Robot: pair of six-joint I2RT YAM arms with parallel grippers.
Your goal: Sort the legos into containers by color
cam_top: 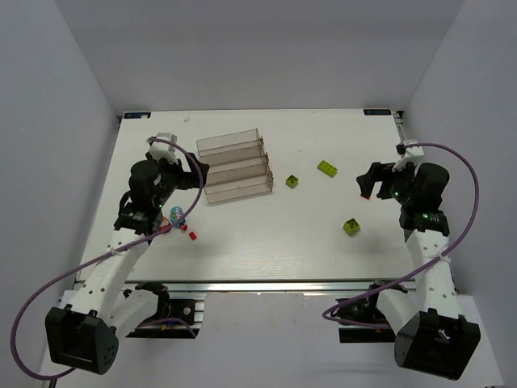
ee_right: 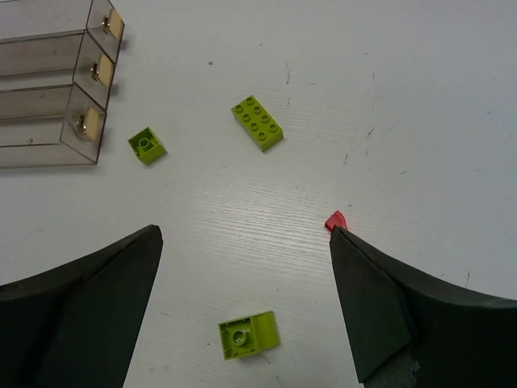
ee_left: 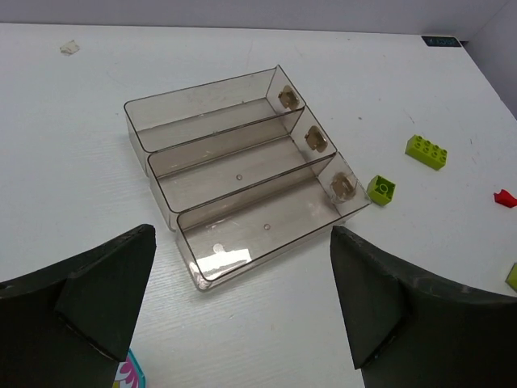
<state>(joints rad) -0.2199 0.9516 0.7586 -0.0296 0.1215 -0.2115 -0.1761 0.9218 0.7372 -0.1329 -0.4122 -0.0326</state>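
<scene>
The three joined clear containers (cam_top: pixel 234 166) stand left of centre; all three troughs look empty in the left wrist view (ee_left: pixel 242 174). My left gripper (cam_top: pixel 187 189) is open and empty, hovering just before the rack's near-left corner (ee_left: pixel 242 311). A cyan toy (cam_top: pixel 175 214) and two red legos (cam_top: pixel 188 231) lie beside it. Three lime-green legos lie to the right: a small square one (cam_top: pixel 292 181), a long one (cam_top: pixel 327 168) and one nearer (cam_top: pixel 351 227). My right gripper (cam_top: pixel 373 184) is open and empty high over the table, beyond the near green lego (ee_right: pixel 249 334). A small red lego (ee_right: pixel 336 220) lies on the table well below its right finger's tip.
White table inside grey walls. The rack's right end also shows at the top left of the right wrist view (ee_right: pixel 85 89). A small white scrap (ee_left: pixel 69 48) lies at the far left. Purple cables loop off both arms at the near edge.
</scene>
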